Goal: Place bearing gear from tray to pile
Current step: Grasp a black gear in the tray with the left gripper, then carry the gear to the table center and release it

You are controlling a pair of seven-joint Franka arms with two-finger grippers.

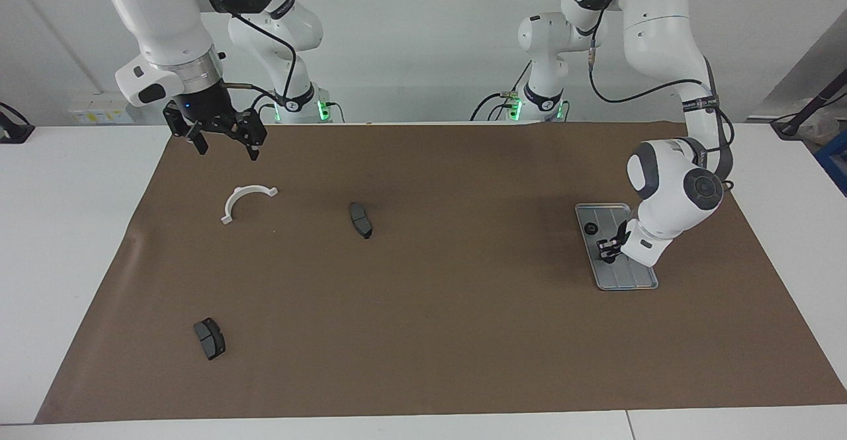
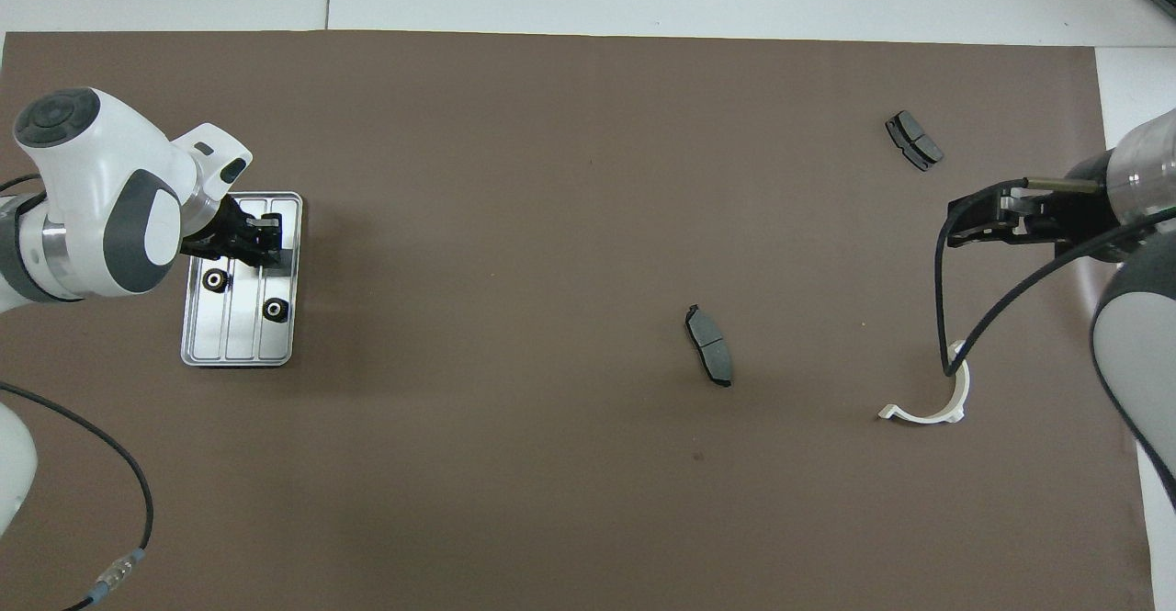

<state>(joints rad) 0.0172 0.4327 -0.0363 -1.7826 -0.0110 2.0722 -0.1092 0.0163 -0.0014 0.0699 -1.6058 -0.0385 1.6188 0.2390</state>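
The silver tray (image 1: 628, 278) (image 2: 239, 345) lies on the brown mat at the left arm's end of the table. Two black bearing gears (image 2: 215, 280) (image 2: 273, 309) sit loose in it; one gear (image 1: 589, 229) shows in the facing view. My left gripper (image 1: 608, 255) (image 2: 268, 248) is down in the tray, its fingertips shut on a small dark bearing gear that they mostly hide. The pile is a loose scatter at the right arm's end: a white half-ring bracket (image 1: 246, 198) (image 2: 928, 404) and two dark brake pads (image 1: 360, 220) (image 1: 210, 338). My right gripper (image 1: 227, 153) (image 2: 955, 225) hangs open above the mat near the bracket.
The brown mat (image 1: 463, 334) covers most of the white table. A black cable (image 2: 946, 317) loops down from the right arm over the bracket. Another cable (image 2: 119, 482) trails beside the left arm.
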